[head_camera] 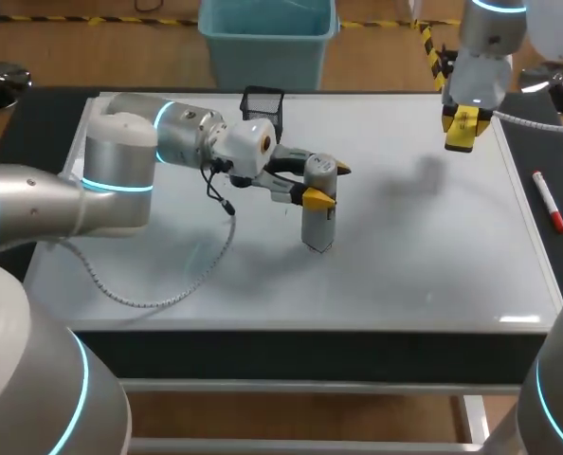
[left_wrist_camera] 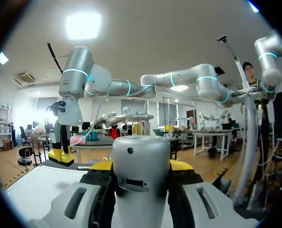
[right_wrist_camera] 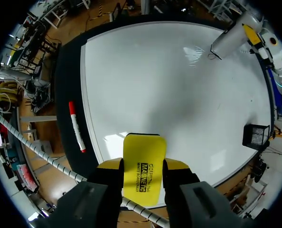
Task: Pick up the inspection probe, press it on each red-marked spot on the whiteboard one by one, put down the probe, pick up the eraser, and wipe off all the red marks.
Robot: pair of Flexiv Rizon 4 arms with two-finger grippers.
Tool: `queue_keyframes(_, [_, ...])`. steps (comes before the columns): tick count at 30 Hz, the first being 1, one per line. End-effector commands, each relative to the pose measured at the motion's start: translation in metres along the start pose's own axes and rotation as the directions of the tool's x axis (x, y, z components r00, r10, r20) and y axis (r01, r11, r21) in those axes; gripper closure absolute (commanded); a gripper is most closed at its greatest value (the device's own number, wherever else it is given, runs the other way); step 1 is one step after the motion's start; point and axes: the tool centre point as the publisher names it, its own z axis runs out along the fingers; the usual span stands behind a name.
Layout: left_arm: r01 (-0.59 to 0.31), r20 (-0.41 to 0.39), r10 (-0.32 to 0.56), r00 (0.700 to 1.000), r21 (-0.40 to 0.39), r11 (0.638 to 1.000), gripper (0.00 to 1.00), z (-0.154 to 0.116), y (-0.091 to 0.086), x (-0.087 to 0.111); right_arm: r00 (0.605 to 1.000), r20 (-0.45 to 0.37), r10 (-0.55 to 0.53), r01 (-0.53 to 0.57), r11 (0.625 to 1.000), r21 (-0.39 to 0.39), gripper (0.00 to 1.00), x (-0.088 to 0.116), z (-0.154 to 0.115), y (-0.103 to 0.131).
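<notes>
Probe (left_wrist_camera: 141,183) fills the lower middle of the left wrist view. Left gripper (left_wrist_camera: 142,166) is clamped on its grey barrel, a yellow tip on each side.
From overhead the probe stands upright mid-whiteboard (head_camera: 424,265), lower end apparently on the surface; I can't confirm contact.
Right gripper (right_wrist_camera: 143,165) hangs above the board's far right corner, closed on the yellow eraser (right_wrist_camera: 144,147), well apart from the probe.

Risks, as I judge them:
- I can make out no red marks in any view. There are faint scribbles by the probe's tip in the right wrist view, colour unclear. Pressing blind would miss the spots.
- The left arm's cable (head_camera: 182,292) loops across the board. Dragging it could smear marks before they are probed.
- Pushing down off-axis could make the smooth barrel tilt or slide in the grip.
- Both grippers are loaded. If the right one starts wiping while the left arm sits mid-board, the two could meet.

Count:
- Probes: 1
- Erasers: 1
- Red marker (head_camera: 549,201): 1, on the dark mat just off the board's right edge
- Mesh basket (head_camera: 263,102): 1, at the far edge
- Red marks: 0 confirmed
</notes>
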Motion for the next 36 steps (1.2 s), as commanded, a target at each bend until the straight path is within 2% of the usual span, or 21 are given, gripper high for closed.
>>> queue_keyframes(1, [0.002,-0.005,-0.001,1.000,0.007,1.000,1.00,0.003,0.005,-0.004,1.000,-0.001,-0.002,0.002,1.000,0.002,1.00,0.001,-0.001,0.000])
queue_keyframes(25, [0.028,0.006,-0.028,1.000,0.002,1.000,1.00,-0.002,0.019,-0.011,1.000,-0.001,-0.002,0.002,1.000,0.002,1.00,0.001,-0.001,0.000])
queue_keyframes(36, [0.034,0.010,-0.034,0.999,0.002,0.999,1.00,-0.005,0.020,-0.012,1.000,-0.001,-0.002,0.002,1.000,0.002,1.00,0.001,-0.001,0.000])
